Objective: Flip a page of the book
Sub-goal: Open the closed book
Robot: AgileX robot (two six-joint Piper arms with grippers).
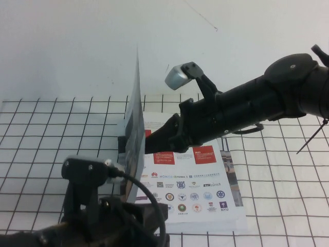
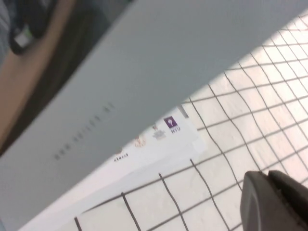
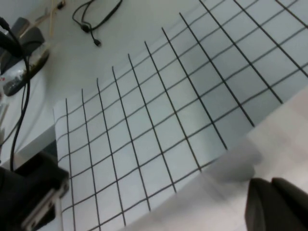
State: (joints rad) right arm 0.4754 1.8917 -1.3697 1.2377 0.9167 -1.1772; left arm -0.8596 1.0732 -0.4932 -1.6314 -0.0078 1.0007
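The book (image 1: 195,190) lies open on the grid table, showing red squares and logo rows. Its page (image 1: 135,128), the cover leaf, stands almost upright along the book's left side. My right gripper (image 1: 150,141) reaches in from the right and is shut, its tip against the page's white side (image 3: 269,139). In the right wrist view the gripper (image 3: 272,204) shows two dark fingers together over that white surface. My left gripper (image 1: 146,213) is raised at the front edge, shut and empty (image 2: 269,202), just in front of the book (image 2: 159,139). The raised page (image 2: 144,86) looms above it.
The white table with a black grid (image 1: 51,134) spreads left and right of the book. Edge strips of other booklets show beside the book (image 1: 232,172). A plain white wall (image 1: 77,46) rises behind. The left arm's camera mount (image 1: 85,172) stands near the page's lower end.
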